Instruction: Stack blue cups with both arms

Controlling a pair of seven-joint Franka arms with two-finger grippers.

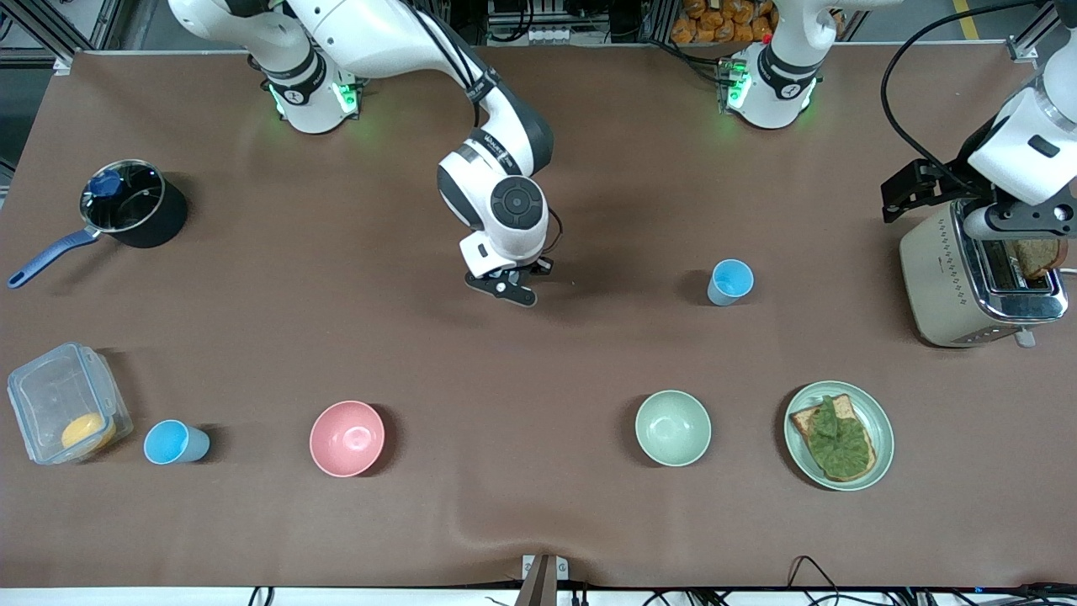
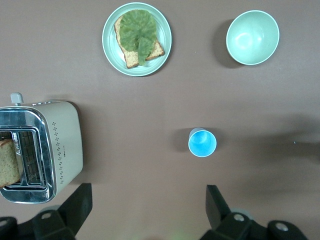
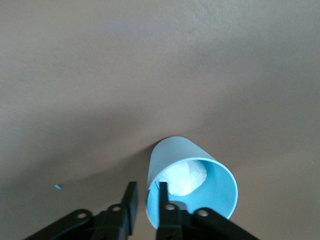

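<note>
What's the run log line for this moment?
right claw: at pale cup rim | left claw: open, waiting near toaster | stacking: not done

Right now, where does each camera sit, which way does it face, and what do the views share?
Front view: high across the table, facing the robots; right gripper low mid-table, left gripper over the toaster.
Left wrist view: high, looking down on the sky-blue cup; its open gripper shows.
Right wrist view: low, close on a paler blue cup; its gripper at the rim.
Shared: front and left wrist views both show toaster, sky-blue cup, green bowl.
</note>
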